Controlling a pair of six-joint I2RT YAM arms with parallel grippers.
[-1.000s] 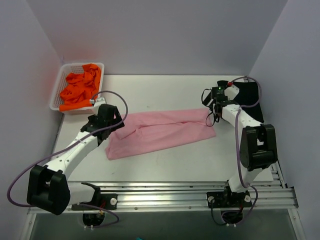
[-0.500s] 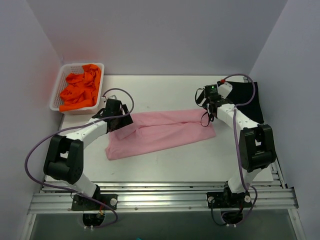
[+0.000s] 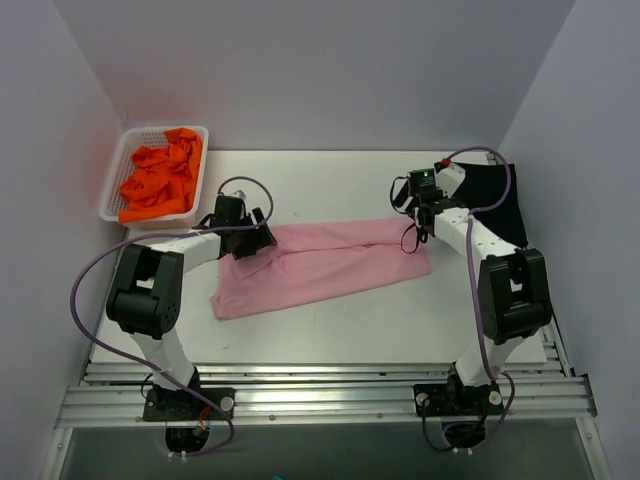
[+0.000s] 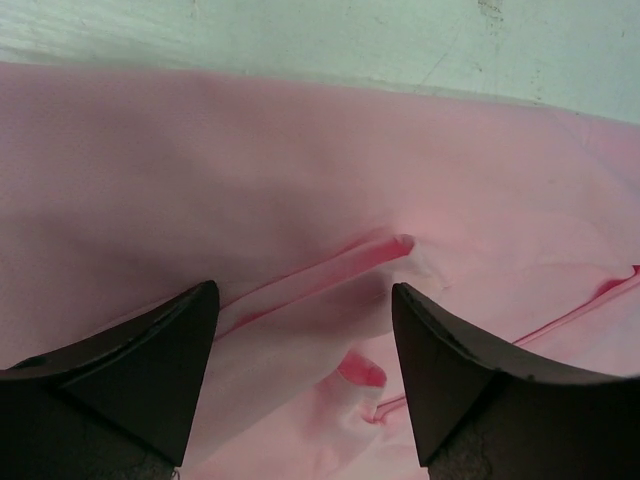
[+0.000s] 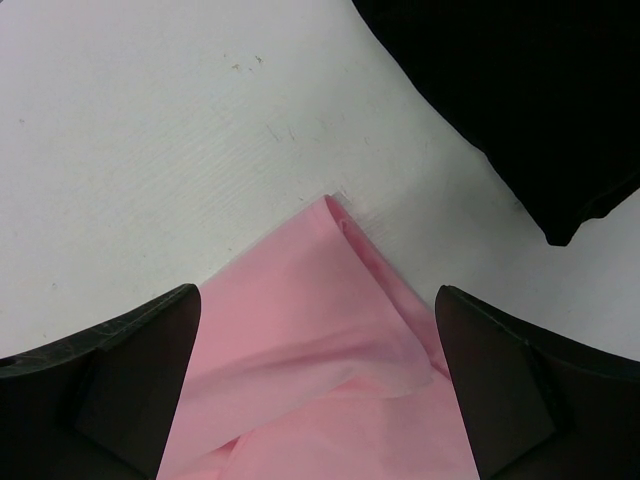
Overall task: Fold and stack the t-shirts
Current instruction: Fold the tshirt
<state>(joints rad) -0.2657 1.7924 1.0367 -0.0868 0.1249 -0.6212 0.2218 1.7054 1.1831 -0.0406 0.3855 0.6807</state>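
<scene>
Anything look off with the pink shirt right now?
The pink t-shirt lies skewed across the table. Its left end is rumpled, with raised creases under the open left gripper. Nothing else stands out.

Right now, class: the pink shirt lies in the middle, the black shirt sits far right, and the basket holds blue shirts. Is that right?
No: the top external view shows the basket holds orange shirts, not blue. The pink shirt lies in the middle, the black shirt far right.

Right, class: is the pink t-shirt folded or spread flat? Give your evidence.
Partly folded. The pink t-shirt lies as a long narrow band, with overlapping layers and creases showing in the left wrist view.
</scene>
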